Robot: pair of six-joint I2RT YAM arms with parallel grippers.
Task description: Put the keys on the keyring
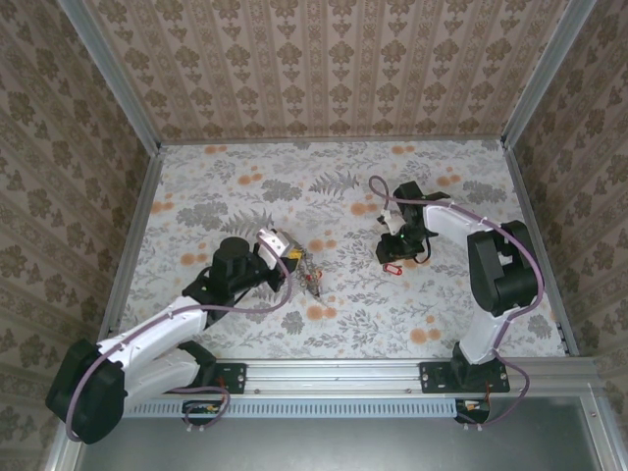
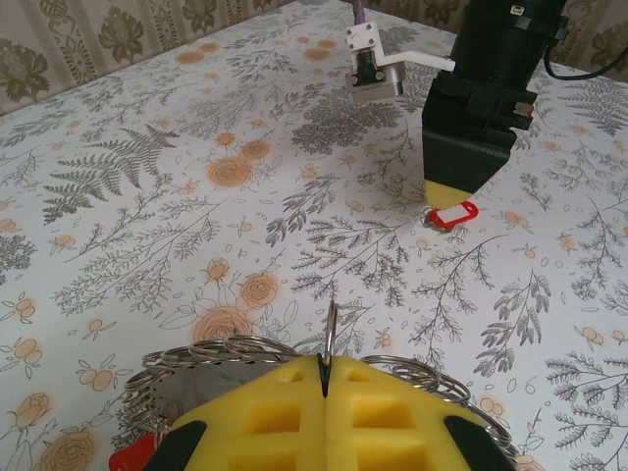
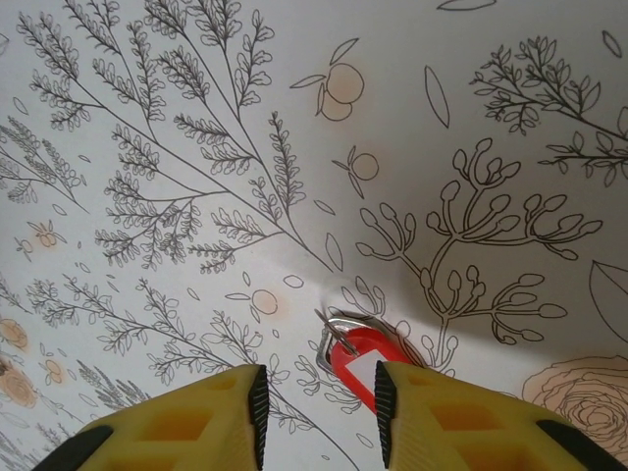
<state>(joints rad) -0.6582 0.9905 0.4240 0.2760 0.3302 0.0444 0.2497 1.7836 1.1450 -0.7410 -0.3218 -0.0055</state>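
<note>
One key left: a red-tagged key (image 3: pixel 368 361) lies loose on the surface, well apart from the keyring, so the job looks most of the way through but not finished.
Already threaded: a bunch of keys (image 1: pixel 310 280) hangs below the left arm's fingertips. How many I cannot count, and whether each one truly sits on the ring is a judgement.
Left to do: lift the loose key, carry it across and thread it on.
Surface (image 1: pixel 245 177): flat and covered in a floral print, with walls on three sides.
Left fingers (image 2: pixel 265 412): yellow pads pressed together, pinching the keyring edge-on.
Right fingers (image 3: pixel 196 422): spread apart and low over the surface, straddling the red tag without gripping it.
Keyring (image 2: pixel 331 334): thin grey metal standing upright from the pinch, with only a short arc showing.
Split rings (image 2: pixel 221 351): small bright loops fanned out on both sides of the left fingers.
Loose key's look: a glossy red tag with a pale window and a small metal loop at its far end.
</note>
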